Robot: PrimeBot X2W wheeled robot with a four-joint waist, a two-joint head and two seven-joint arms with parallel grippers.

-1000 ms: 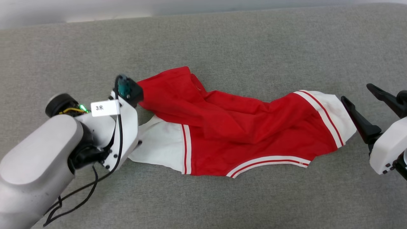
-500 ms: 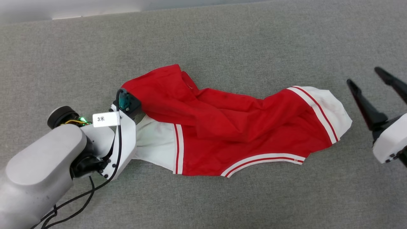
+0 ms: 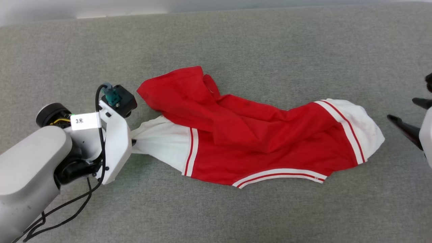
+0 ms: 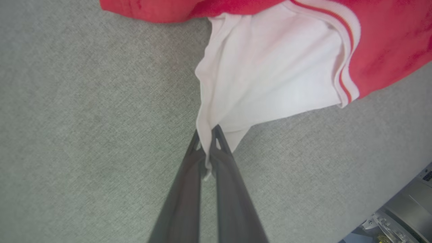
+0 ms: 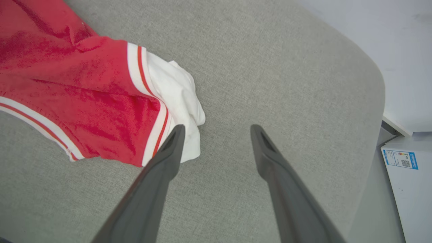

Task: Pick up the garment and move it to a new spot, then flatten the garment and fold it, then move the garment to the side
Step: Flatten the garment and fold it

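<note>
The garment [image 3: 256, 141], red with white sleeves and striped trim, lies crumpled and stretched sideways on the grey surface; its letters and number are hidden in the folds. My left gripper [image 3: 133, 143] is at its left end, mostly hidden under my wrist. In the left wrist view that gripper [image 4: 206, 135] is shut on the edge of the white sleeve [image 4: 270, 67], which is pulled into a taut point. My right gripper [image 3: 410, 113] is open at the right edge, apart from the other white sleeve [image 3: 366, 128]. Its left finger [image 5: 168, 155] lies just beside that sleeve [image 5: 175, 91], with nothing between the fingers.
The grey fabric surface [image 3: 236, 44] stretches all around the garment. Its rounded edge [image 5: 371, 77] drops off to the right, where a white box with a blue label [image 5: 405, 162] stands. A black cable [image 3: 67, 206] hangs from my left arm.
My left gripper has drawn the white sleeve out to the left, stretching it into a point. My right gripper has backed off to the right, away from the other sleeve. The head camera shifted a little.
</note>
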